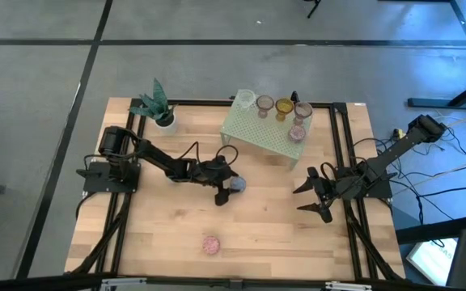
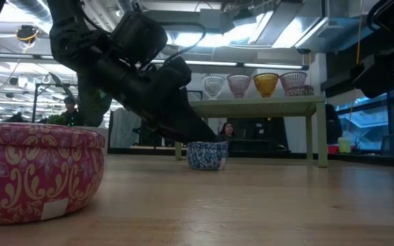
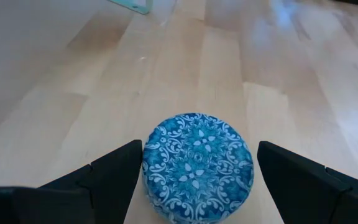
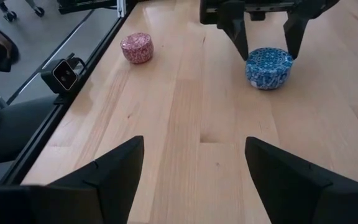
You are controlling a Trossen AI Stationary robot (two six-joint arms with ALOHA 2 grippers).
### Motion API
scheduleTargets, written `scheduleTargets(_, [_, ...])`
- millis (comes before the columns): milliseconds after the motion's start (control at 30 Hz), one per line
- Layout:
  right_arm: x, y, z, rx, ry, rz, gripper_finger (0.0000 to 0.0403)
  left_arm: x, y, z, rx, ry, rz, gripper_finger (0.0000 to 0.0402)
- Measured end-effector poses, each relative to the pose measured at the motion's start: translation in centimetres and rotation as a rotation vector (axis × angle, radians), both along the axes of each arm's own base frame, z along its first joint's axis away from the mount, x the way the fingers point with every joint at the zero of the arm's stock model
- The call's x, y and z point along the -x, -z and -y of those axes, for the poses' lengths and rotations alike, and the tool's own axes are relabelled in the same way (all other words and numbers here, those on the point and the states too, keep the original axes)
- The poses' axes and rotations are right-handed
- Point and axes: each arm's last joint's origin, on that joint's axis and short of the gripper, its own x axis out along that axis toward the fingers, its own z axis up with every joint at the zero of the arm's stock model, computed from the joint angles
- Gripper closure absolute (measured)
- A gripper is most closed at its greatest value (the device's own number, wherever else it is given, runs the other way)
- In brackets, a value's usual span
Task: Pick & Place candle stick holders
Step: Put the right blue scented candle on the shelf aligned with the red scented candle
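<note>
A blue patterned candle stick holder [image 3: 197, 165] stands on its base on the wooden table [image 1: 168, 226], near the middle. My left gripper [image 3: 199, 146] is open, slanting down, with one finger on each side of it [image 4: 269, 67]. A pink patterned holder [image 1: 210, 245] stands near the table's front edge. Several glass holders, among them a clear one [image 1: 244, 99] and an amber one [image 1: 284, 107], stand on the green rack [image 1: 257, 133] at the back. My right gripper [image 1: 312, 198] hangs open over the table's right side with nothing between its fingers. My left gripper has one finger [image 3: 120, 168] right against the blue holder's side wall [image 3: 146, 168], and I cannot tell whether it touches. The other finger [image 3: 291, 174] stands apart from the wall. The holder rests flat on the table.
A small white pot with a green plant [image 1: 158, 109] stands at the back left. A black frame rail [image 1: 342, 153] runs along the table's right side, and a small camera [image 4: 64, 73] sits at the front edge. Bare wood lies between the pink holder and the blue one.
</note>
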Motion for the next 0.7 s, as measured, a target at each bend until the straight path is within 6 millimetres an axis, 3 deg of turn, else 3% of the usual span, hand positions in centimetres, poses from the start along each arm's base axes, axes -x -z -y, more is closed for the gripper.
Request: scheduleTargets(700, [-0.03, -0.07, -0.02, -0.002, -0.001, 0.008, 0.012, 0.1, 0.14, 0.37, -0.017, 0.049, -0.019, 0.0085])
